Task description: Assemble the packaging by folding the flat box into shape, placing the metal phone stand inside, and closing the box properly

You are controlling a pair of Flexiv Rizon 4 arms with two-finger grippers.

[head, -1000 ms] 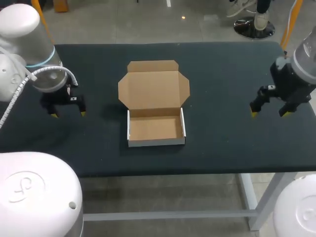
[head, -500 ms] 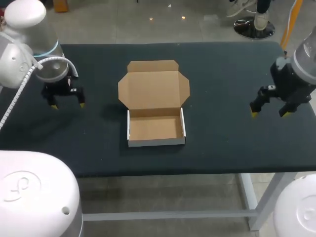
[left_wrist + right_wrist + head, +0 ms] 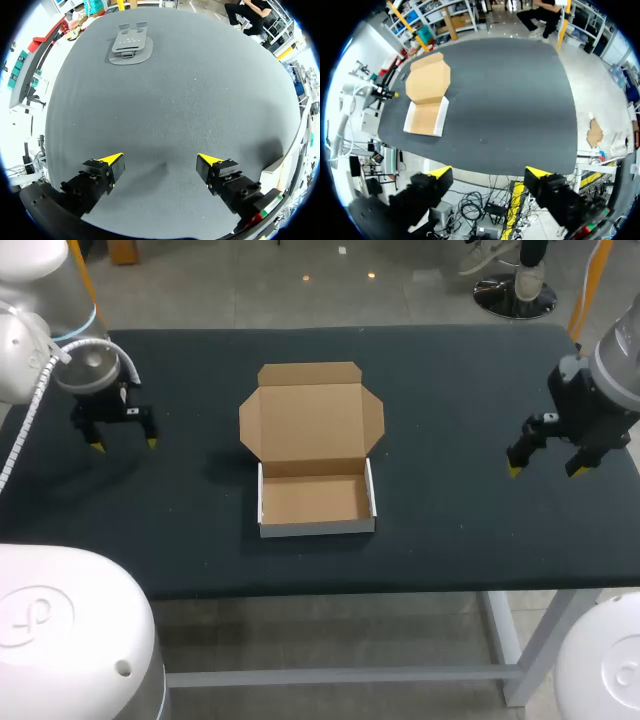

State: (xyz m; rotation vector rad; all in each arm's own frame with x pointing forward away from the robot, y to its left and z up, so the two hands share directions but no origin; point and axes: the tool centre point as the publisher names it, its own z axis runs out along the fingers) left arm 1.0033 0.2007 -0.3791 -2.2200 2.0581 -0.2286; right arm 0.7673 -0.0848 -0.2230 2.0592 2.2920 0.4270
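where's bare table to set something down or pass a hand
Widest bare cloth: between the box and the right gripper. Narrower: between the left gripper and the box. Tight: the strip at the box's front; the phone stand lies ahead of the left gripper.

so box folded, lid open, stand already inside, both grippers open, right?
No: the box is empty in the head view. The stand lies on the table ahead of the left gripper, as the left wrist view shows. Rest is right.
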